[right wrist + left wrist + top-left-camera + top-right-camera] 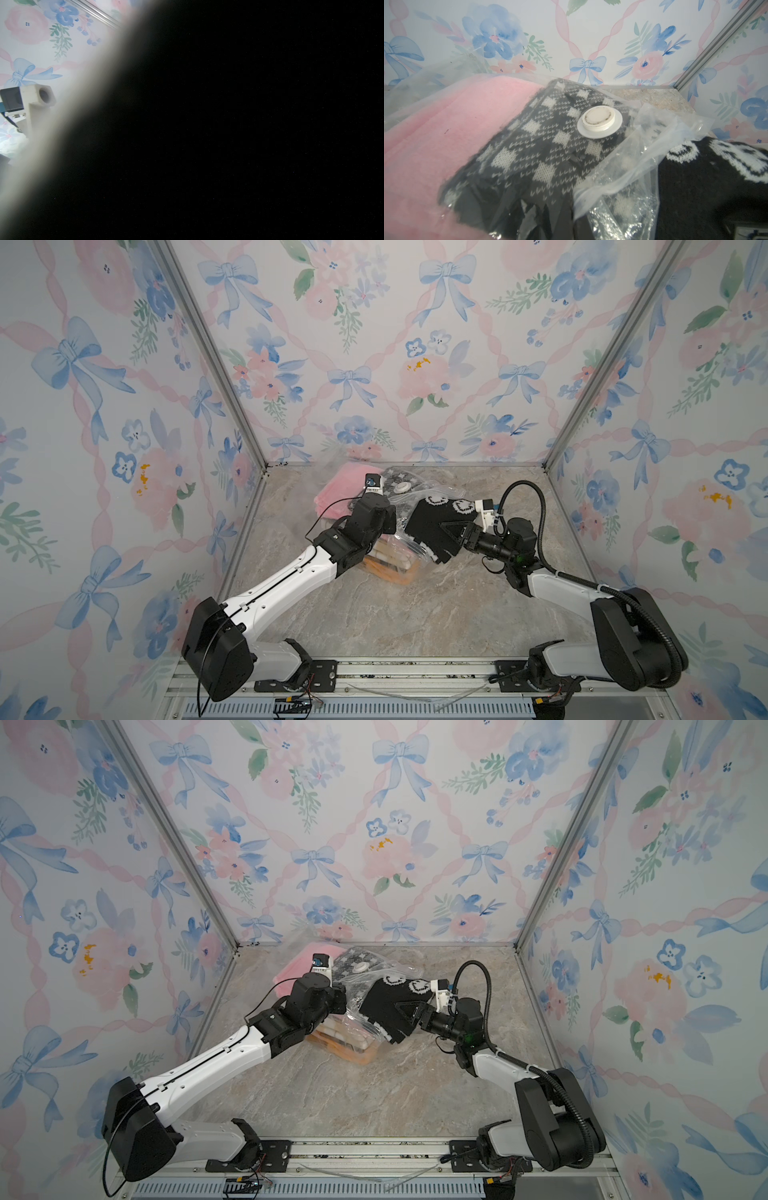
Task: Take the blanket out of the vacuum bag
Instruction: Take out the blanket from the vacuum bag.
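Flowered wallpaper (374, 344) is closing in three sides of the booth, and a marbled stone worktop (415, 614) is spreading out below it. Toward the back, about midway across, the vacuum bag (440, 491) is lying on the worktop, its clear plastic crinkling in both top views (399, 971). A round white valve cap (402, 488) is sitting on its upper face and showing plainly in the left wrist view (599, 121).

Inside the bag, a pink blanket (336, 493) is lying toward the left wall, with a black-and-white checked knit (539, 149) beside it, right under the cap. Orange and cream folded things (390, 568) are showing through the plastic at the near end.

The left arm (291, 576) is reaching in over the near part of the bag, its wrist hiding the left jaws. They are fully closed, though I cannot tell on what.

The right arm (561, 585) is reaching in from the other side. A black knitted blanket (432, 526) with white ring patterns is draping over its end, outside the plastic and touching the bag's loose edge (643, 149). It is covering the right jaws, so I cannot tell how wide they are standing. Something dark and close is blocking most of the right wrist view.
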Robot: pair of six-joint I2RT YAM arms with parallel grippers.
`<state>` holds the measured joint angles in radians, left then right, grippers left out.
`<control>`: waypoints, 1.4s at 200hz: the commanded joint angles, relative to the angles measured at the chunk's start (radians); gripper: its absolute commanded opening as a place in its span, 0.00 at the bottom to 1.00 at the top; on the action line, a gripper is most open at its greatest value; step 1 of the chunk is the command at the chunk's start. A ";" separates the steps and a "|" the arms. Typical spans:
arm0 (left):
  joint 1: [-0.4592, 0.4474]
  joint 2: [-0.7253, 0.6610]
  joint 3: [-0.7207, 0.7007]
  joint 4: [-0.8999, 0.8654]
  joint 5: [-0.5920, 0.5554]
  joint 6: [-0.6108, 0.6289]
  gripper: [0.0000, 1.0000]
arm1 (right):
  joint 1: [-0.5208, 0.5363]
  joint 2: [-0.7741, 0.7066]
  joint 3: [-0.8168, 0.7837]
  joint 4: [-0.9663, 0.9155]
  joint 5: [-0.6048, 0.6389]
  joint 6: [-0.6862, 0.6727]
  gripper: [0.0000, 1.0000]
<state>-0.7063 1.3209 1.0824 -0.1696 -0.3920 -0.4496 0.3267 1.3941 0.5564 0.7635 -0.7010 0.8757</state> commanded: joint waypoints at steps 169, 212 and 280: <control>0.027 -0.035 -0.010 -0.005 -0.031 0.030 0.00 | -0.023 -0.291 0.344 -0.682 -0.086 -0.086 0.00; 0.030 -0.044 -0.025 -0.005 -0.021 0.033 0.00 | -0.099 -0.362 0.400 -0.826 -0.086 -0.057 0.00; 0.036 -0.060 -0.036 0.010 -0.004 0.048 0.00 | -0.212 -0.462 0.513 -0.985 -0.158 -0.014 0.00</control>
<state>-0.6952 1.2850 1.0679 -0.1722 -0.3611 -0.4225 0.1604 0.9924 0.9882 -0.2062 -0.8135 0.8394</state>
